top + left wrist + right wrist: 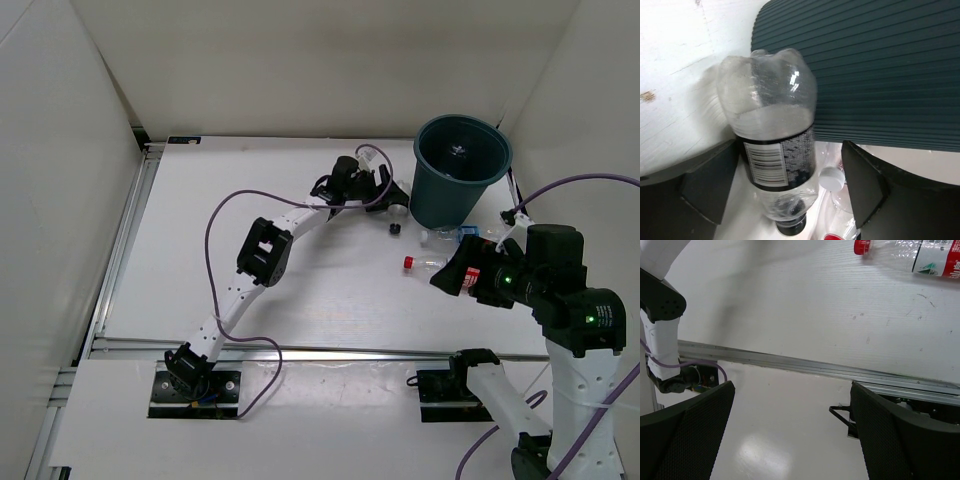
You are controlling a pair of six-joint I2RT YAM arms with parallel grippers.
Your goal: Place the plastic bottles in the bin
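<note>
The dark teal bin stands at the back right; its ribbed wall fills the upper right of the left wrist view. My left gripper is open beside the bin's left side, its jaws astride a clear bottle with a dark label and a black cap. The bottle lies against the left finger, with a gap to the right finger. A bottle with a red cap and red label lies on the table, also in the right wrist view. My right gripper is open and empty just right of it.
Another clear bottle with a white cap and a blue label lies at the bin's foot. A metal rail crosses the table near the arm bases. White walls enclose the table.
</note>
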